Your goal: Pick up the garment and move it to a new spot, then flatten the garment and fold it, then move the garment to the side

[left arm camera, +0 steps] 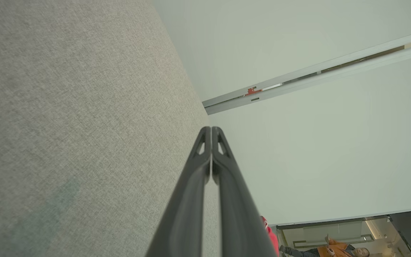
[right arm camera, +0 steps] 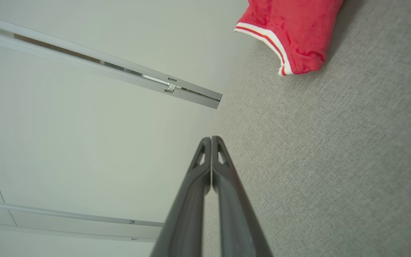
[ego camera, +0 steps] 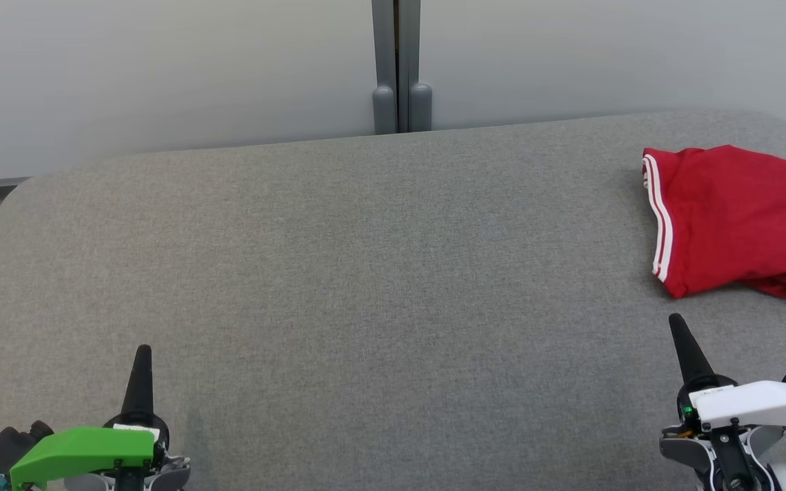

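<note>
Lying at the far right of the grey worktop [ego camera: 366,273], the red garment [ego camera: 741,218] is gathered into a compact, roughly rectangular bundle. Its white-striped hem runs down the side facing the middle of the worktop, and its near edge looks somewhat rumpled. The right edge of the head view cuts it off. Nothing touches it.

The left tool [ego camera: 142,351] sits low at the near left, under a green cover, with its two dark fingers pressed together into one point and nothing between them. The left wrist view shows the same: the left tool [left arm camera: 211,128] has its fingers meeting along their length, above bare fabric. A sliver of the garment [left arm camera: 270,235] shows beside them there, and a person [left arm camera: 341,251] is in the far corner.

The right tool [ego camera: 676,320] sits at the near right, under a white cover, fully closed and empty, its tip near the garment's near left corner but apart from it. From the right wrist, the right tool [right arm camera: 211,138] points along the worktop, with the garment [right arm camera: 291,32] ahead and off to one side.

A pale wall [ego camera: 161,68] with a grey frame [ego camera: 396,68] stands behind.
</note>
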